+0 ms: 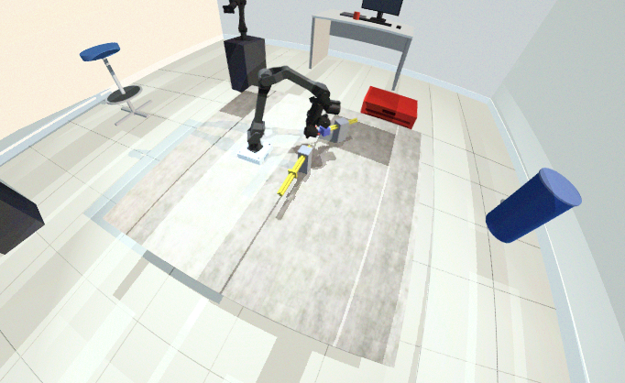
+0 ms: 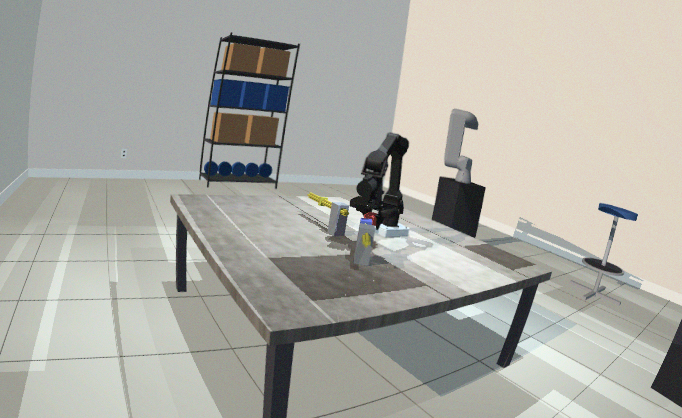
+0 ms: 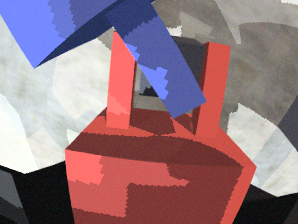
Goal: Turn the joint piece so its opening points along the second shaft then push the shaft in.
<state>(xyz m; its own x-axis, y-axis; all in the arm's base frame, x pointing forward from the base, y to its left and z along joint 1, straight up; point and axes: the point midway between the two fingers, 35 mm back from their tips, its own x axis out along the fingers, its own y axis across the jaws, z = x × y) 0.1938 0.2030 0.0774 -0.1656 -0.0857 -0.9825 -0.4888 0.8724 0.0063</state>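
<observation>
A black gripper is clamping its fingers on the red joint piece beside the blue fork, above a gray-patterned table.

Pale grey and peach walls meet behind a tiled floor streaked with light; a shelf holds boxes, and a blue-seated stool stands well apart from the desk.
</observation>
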